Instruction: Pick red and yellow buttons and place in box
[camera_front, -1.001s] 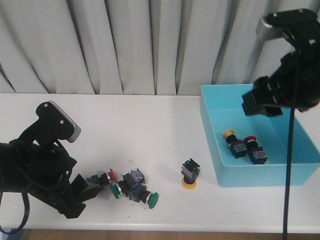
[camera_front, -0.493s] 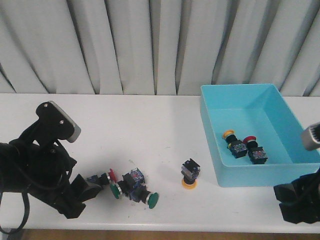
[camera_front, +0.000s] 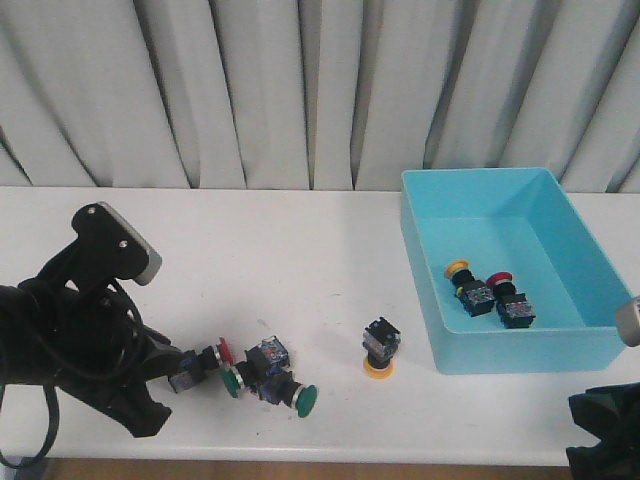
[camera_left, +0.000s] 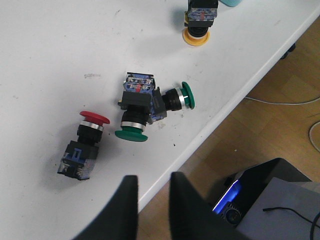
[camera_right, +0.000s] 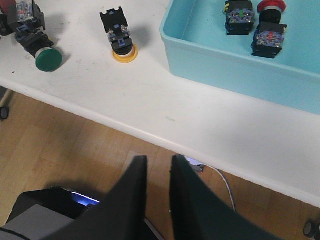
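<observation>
A red button (camera_front: 207, 355) lies on its side at the table's front left; it also shows in the left wrist view (camera_left: 86, 146). A yellow button (camera_front: 379, 351) stands cap-down to the left of the turquoise box (camera_front: 520, 352); it also shows in the right wrist view (camera_right: 120, 37). Inside the box lie a yellow button (camera_front: 464, 281) and a red button (camera_front: 509, 298). My left gripper (camera_left: 152, 186) hangs over the table's front edge just short of the loose red button, jaws close together and empty. My right gripper (camera_right: 159, 172) is off the table's front right, jaws close together and empty.
Two green-capped switches (camera_front: 233, 380) (camera_front: 300, 397) lie joined right beside the red button. Grey curtains hang behind the table. The table's front edge (camera_right: 150, 132) lies between my right gripper and the box. My right arm (camera_front: 603, 430) fills the lower right corner.
My right arm has dropped from above the box to beyond the table's front right edge. My left gripper has stayed near the red button.
</observation>
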